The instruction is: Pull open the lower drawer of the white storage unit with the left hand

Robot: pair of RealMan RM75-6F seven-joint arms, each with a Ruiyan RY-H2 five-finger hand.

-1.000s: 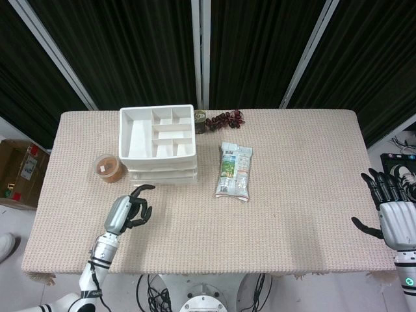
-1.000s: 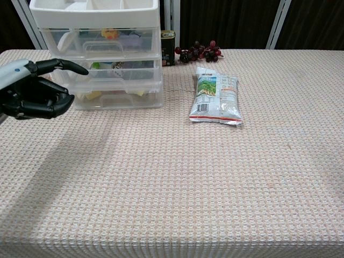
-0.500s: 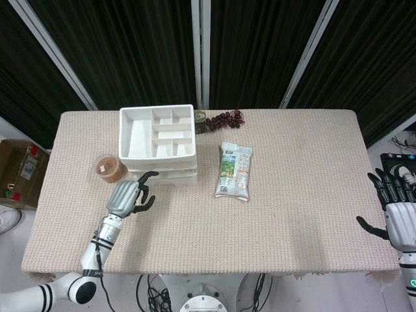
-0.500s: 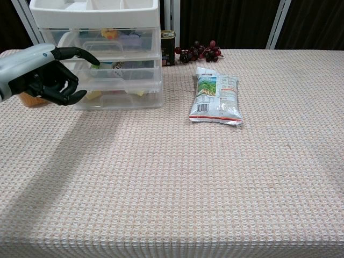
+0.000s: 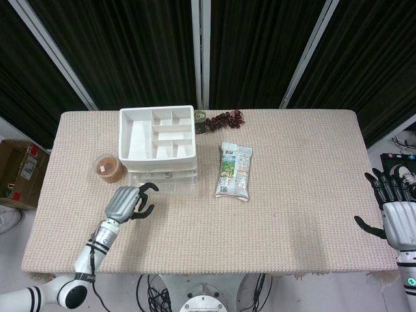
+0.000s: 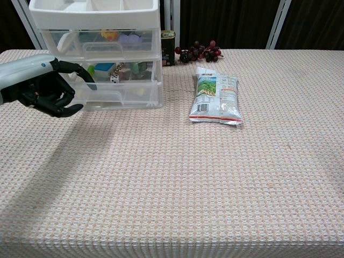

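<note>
The white storage unit (image 5: 158, 138) (image 6: 97, 32) stands at the back left of the table, a divided tray on top. Its lower drawer (image 5: 170, 186) (image 6: 121, 95) sticks out a little past the drawers above; small coloured items show through its clear wall. My left hand (image 5: 129, 201) (image 6: 42, 91) is at the drawer's front left corner, fingers curled and one finger hooked over the front rim. My right hand (image 5: 396, 213) hovers off the table's right edge with fingers spread and nothing in it; only the head view shows it.
A silver-white snack bag (image 5: 234, 170) (image 6: 216, 101) lies right of the unit. A small can (image 5: 200, 121) (image 6: 167, 40) and dark grapes (image 5: 225, 119) (image 6: 200, 51) sit behind. A brown-filled cup (image 5: 108, 168) stands left of the unit.
My left hand reached forward to the unit, hooked the lower drawer's front, then drew back toward me. The drawer has slid out a short way. The right hand barely moved.
</note>
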